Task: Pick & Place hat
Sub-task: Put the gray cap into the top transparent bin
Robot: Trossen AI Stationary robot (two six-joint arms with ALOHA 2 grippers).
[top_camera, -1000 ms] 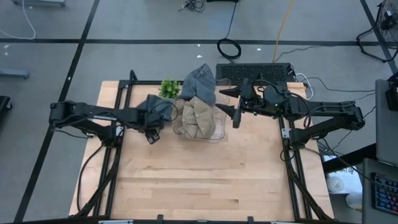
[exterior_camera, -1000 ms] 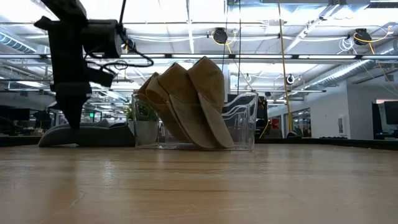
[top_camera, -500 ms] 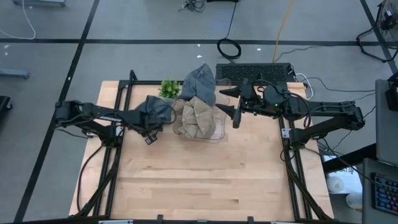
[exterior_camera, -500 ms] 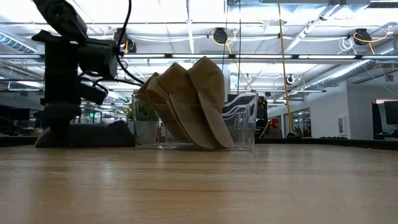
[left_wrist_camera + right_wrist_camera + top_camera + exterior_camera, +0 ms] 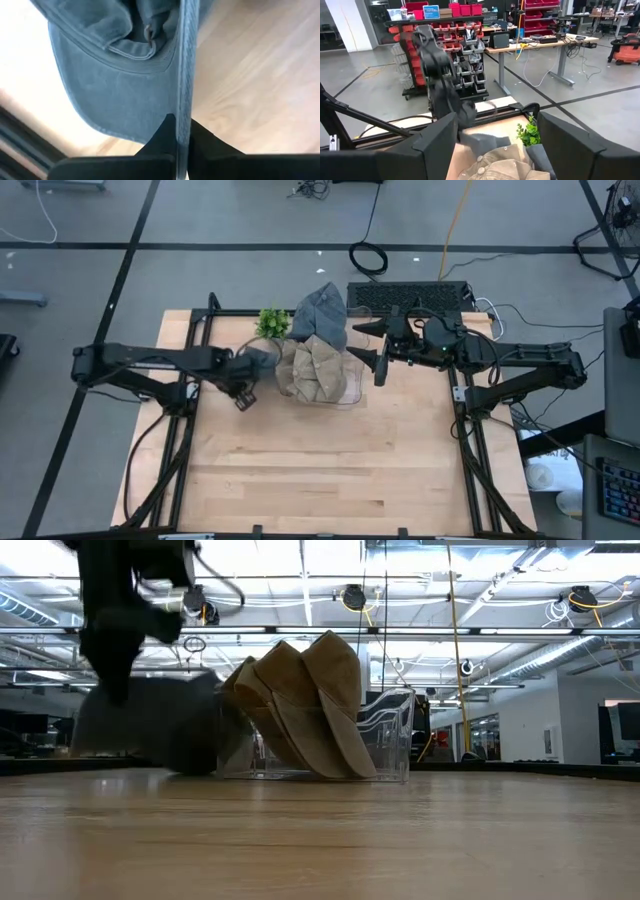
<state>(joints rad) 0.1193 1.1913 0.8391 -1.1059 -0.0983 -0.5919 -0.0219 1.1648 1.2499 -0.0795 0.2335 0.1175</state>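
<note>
One grey hat (image 5: 120, 85) hangs brim-edge down, pinched in the left hand (image 5: 182, 142); right hand (image 5: 380, 352) wide.

place: workshop/lab | evidence: red parts bins (image 5: 465, 10); workbench (image 5: 535, 42); shop vacuum (image 5: 626, 50); ceiling strip lights (image 5: 300, 560)

A blue-grey hat (image 5: 120, 75) with ribbed stitching along its brim is pinched between the black fingers (image 5: 162, 142) of the left gripper (image 5: 243, 393). Tan hats (image 5: 315, 368) are seen in a clear bin (image 5: 385, 740), with another blue-grey hat (image 5: 322, 310) and a green plant (image 5: 271, 321) behind. The table (image 5: 320, 470) is of pale wood.
</note>
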